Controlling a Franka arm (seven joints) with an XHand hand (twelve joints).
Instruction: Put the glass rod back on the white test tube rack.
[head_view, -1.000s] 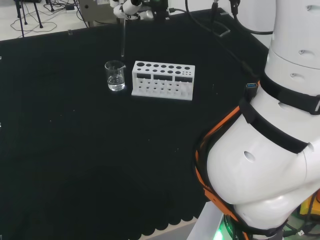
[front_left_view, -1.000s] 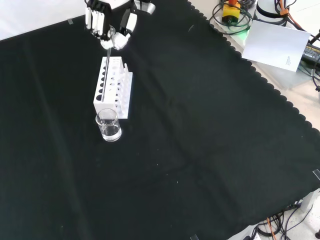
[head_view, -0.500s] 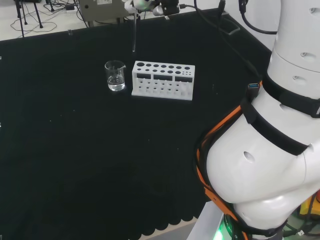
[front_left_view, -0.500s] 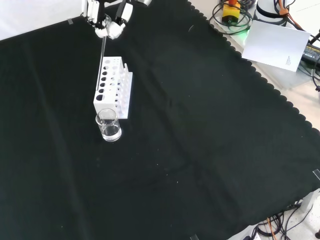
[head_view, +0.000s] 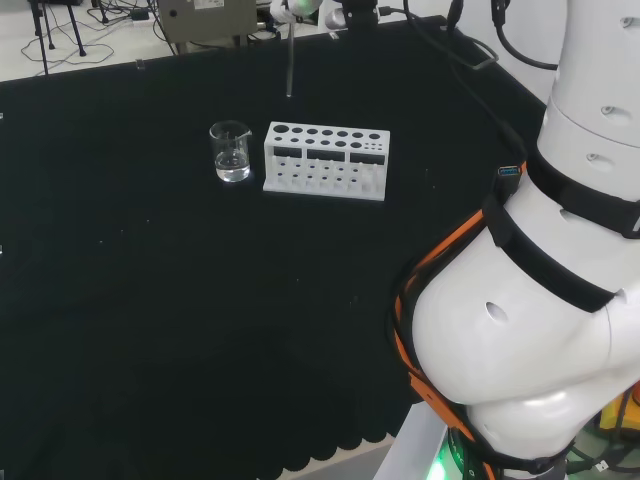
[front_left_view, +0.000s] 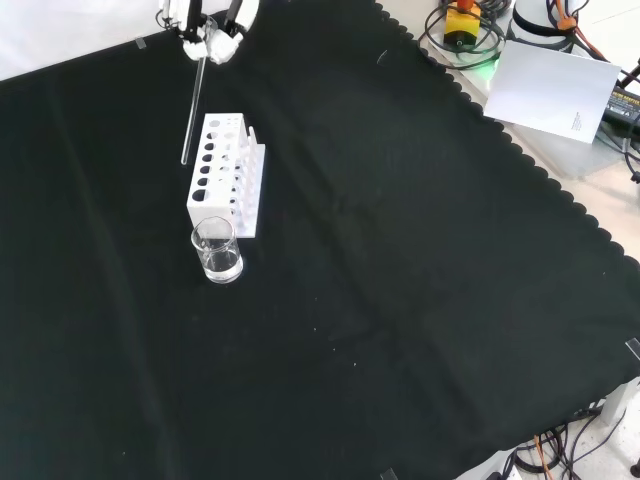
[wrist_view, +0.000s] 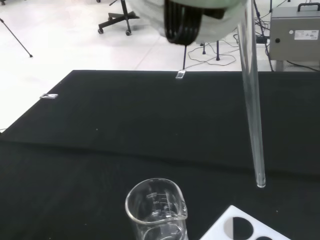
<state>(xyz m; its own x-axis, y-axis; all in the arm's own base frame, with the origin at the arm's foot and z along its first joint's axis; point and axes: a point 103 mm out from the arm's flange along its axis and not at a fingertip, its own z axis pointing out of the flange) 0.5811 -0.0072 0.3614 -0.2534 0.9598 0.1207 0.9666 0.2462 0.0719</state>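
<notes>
A clear glass rod (head_view: 289, 62) hangs nearly upright in the air, and the hand (head_view: 303, 8) at the head view's top edge is shut on its upper end. In the front view the hand (front_left_view: 207, 27) pinches the glass rod (front_left_view: 193, 108), whose lower tip hangs beside the white test tube rack (front_left_view: 226, 174). The wrist view shows the glass rod (wrist_view: 252, 110) ending above the cloth, just off a corner of the rack (wrist_view: 243, 228). In the head view the rod's tip is above and behind the left end of the rack (head_view: 327, 160).
A small glass beaker (head_view: 231, 152) with a little clear liquid stands just left of the rack in the head view. It also shows as the beaker (front_left_view: 217, 250) in front of the rack and the beaker (wrist_view: 156, 209) close under the wrist camera. The arm's white links (head_view: 540, 270) are at the head view's right.
The hand has lifted and carried the rod from above the beaker rightwards in the head view, towards the rack's left end. Rack and beaker have not moved.
</notes>
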